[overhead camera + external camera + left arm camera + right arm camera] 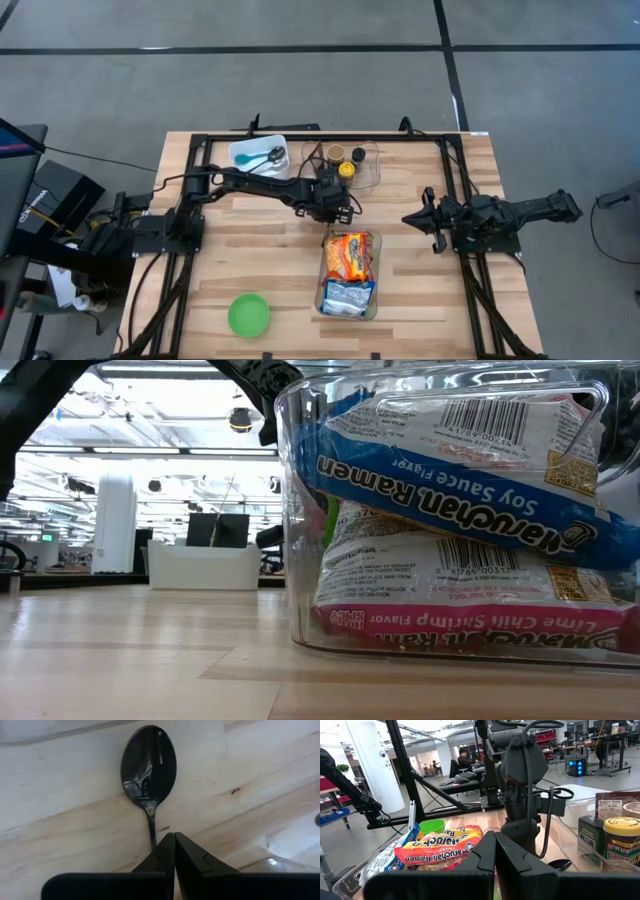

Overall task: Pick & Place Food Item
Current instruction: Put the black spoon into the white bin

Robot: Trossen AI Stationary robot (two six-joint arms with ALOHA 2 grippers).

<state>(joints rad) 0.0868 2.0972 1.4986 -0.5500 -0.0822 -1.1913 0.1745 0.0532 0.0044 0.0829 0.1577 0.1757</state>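
My left gripper [174, 836] reaches to the table's middle [340, 207] and is shut and empty above a black spoon [149, 765]. The spoon's bowl [561, 865] shows against the wood between the jar container and the ramen container; I cannot tell whether it touches. Ramen packs, the food items, lie stacked in a clear container [348, 272], an orange pack [440, 847] on top and a blue one [450, 470] beside it. My right gripper [495, 840] waits shut at the table's right side [415, 218], pointing level at the left arm. The spoon's thin handle [153, 832] runs beneath my left gripper's shut fingers; the handle's rear end is hidden by the fingers. The fingers slant steeply down above the handle. The spoon's bowl points away from the gripper, hollow side up.
At the back, a white tray [258, 150] holds another spoon, and a clear container [372, 170] holds jars [620, 845]. A green bowl [248, 315] sits near the front left. Bare wood lies left of the ramen container.
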